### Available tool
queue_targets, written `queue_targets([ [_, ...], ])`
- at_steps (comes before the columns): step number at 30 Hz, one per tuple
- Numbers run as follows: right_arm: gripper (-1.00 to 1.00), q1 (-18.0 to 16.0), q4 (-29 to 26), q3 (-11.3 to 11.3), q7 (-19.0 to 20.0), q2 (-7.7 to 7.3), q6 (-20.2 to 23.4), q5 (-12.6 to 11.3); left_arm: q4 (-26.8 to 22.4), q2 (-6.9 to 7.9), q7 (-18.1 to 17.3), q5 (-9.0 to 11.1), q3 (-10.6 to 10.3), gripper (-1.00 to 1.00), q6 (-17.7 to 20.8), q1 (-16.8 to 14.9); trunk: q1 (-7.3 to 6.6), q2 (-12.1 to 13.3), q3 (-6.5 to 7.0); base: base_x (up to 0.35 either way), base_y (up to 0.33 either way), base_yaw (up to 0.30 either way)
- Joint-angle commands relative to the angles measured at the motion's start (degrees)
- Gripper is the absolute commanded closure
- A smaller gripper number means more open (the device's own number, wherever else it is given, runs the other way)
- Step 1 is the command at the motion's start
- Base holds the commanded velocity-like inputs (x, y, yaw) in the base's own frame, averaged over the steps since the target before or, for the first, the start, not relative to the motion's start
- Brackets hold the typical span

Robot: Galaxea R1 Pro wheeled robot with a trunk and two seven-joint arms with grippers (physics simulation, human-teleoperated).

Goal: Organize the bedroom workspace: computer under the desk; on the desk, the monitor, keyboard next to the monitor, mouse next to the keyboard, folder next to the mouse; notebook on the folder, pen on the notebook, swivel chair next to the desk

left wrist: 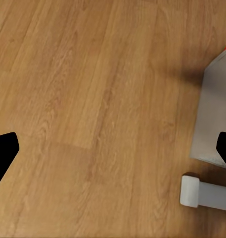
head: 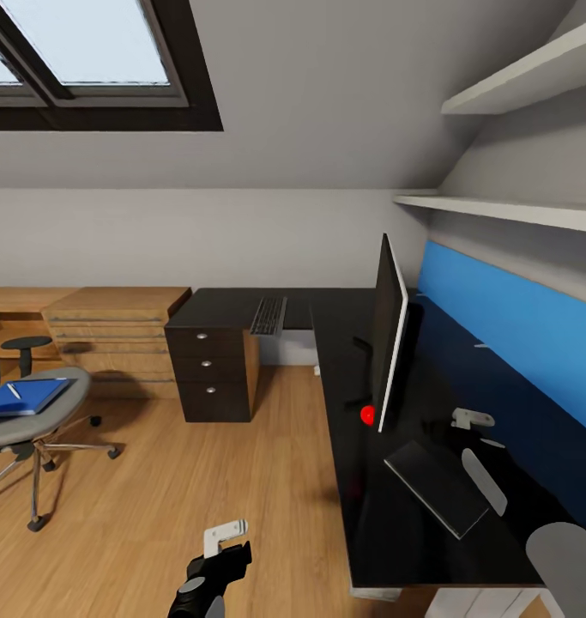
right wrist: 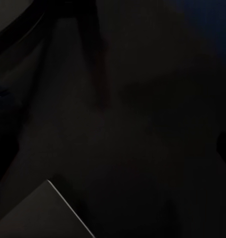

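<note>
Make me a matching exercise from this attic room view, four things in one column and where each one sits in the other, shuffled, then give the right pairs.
Things:
1. monitor
2. keyboard
3. folder
4. left hand

Places:
A. on the seat of the swivel chair
B. over the wood floor, beside the desk
C. upright on the near wing of the desk, by the blue wall panel
D. flat on the far wing of the desk, above the drawer unit

Pairs: 1-C, 2-D, 3-A, 4-B
</note>
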Motion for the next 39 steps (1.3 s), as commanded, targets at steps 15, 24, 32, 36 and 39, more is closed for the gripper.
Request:
queue_targets([
  [15,-1.00,-0.04,-0.12,0.51,-0.60,0.06,0.27,-0.30,0.20,-0.03,0.61,0.46,-0.20,-1.00,0.18,-0.03,3.30,-6.07,-2.76,0.000,0.000,0.000],
  [24,-1.00,-0.04,-0.43,0.57,-0.52,0.10,-0.03,0.26,0.76,-0.03,0.64,0.41,-0.27,-1.00,0.18,-0.03,3.30,-6.07,-2.76,0.000,0.000,0.000],
  [32,-1.00,-0.04,-0.48,0.69,-0.73,0.18,-0.07,0.28,0.78,-0.03,0.60,0.37,-0.24,-1.00,0.18,-0.03,3.30,-6.07,-2.86,0.000,0.000,0.029],
  [36,-1.00,-0.04,-0.47,0.65,-0.74,0.19,-0.08,0.28,0.77,0.00,0.57,0.37,-0.20,-1.00,0.12,-0.03,3.30,-6.07,-3.06,0.000,0.000,0.121],
  [39,-1.00,-0.04,-0.46,0.58,-0.70,0.19,-0.08,0.28,0.78,-0.02,0.56,0.37,-0.19,-1.00,0.13,-0.03,3.30,-6.07,-3.25,0.000,0.000,0.146],
])
